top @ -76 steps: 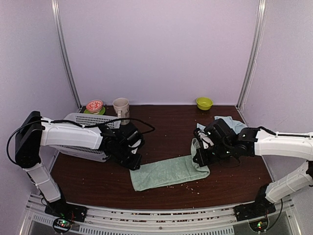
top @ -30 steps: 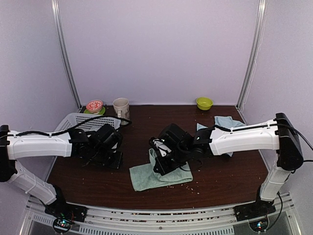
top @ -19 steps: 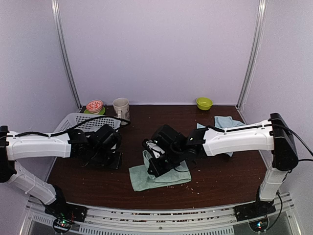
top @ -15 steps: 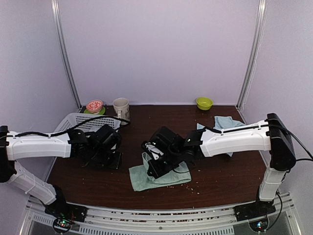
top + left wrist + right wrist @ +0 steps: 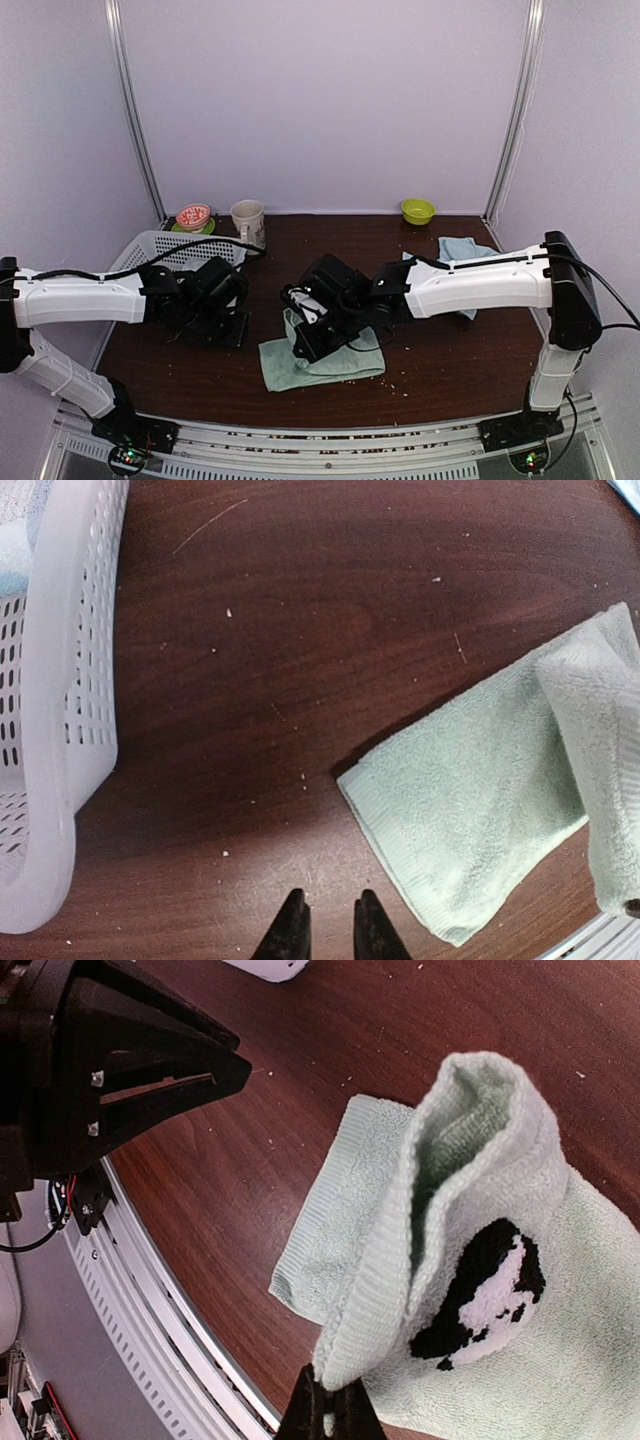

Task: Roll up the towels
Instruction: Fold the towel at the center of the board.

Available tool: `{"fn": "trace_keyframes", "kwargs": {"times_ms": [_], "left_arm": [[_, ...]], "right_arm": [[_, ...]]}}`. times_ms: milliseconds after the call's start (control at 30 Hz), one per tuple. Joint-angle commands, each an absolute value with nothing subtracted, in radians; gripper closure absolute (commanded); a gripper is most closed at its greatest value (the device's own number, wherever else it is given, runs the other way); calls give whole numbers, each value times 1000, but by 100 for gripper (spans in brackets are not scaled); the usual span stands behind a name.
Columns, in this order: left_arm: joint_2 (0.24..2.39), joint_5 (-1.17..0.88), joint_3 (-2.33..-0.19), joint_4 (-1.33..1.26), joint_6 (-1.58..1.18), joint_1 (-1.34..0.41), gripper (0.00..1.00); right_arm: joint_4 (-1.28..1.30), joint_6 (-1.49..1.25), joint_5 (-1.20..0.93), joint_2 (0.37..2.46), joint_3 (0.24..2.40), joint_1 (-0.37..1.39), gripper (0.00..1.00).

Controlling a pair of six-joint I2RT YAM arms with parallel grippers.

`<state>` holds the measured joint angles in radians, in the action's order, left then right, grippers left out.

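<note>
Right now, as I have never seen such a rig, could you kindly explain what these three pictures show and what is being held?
Two robot arms are bolted at the near edge of a table. One picture looks down from above; the other two come from wrist cameras. The right tool is shut on a folded edge of the mint-green towel, near its panda patch. The left tool hangs over bare wood, slightly open, holding nothing. Also there: a white basket, a mug, a green bowl and a blue towel.

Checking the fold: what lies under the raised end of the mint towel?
The right gripper pinches the mint towel by its raised edge. Beneath it only the towel's own flat layer shows, lying on the table. Anything deeper is hidden.
</note>
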<state>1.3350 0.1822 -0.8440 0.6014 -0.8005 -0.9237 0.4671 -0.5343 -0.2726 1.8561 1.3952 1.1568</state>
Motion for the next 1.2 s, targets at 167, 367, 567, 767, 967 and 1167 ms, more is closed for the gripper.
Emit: {"fn": "trace_keyframes", "kwargs": {"times_ms": [167, 367, 567, 767, 967, 1167], "left_arm": [[1317, 199, -828, 585, -815, -919, 85], [1312, 199, -820, 584, -817, -919, 85], [1310, 199, -815, 584, -818, -919, 85], [1314, 199, -815, 582, -818, -919, 85], [1304, 200, -816, 592, -822, -919, 85], [1268, 198, -834, 615, -807, -919, 85]], "right_arm": [[484, -523, -292, 1918, 1466, 1171, 100], [489, -526, -311, 1976, 1514, 1177, 100], [501, -527, -318, 2017, 1540, 1179, 100], [509, -533, -367, 2054, 1576, 1179, 93], [519, -515, -428, 2020, 1593, 1183, 48], [535, -515, -340, 1848, 1450, 1156, 44]]}}
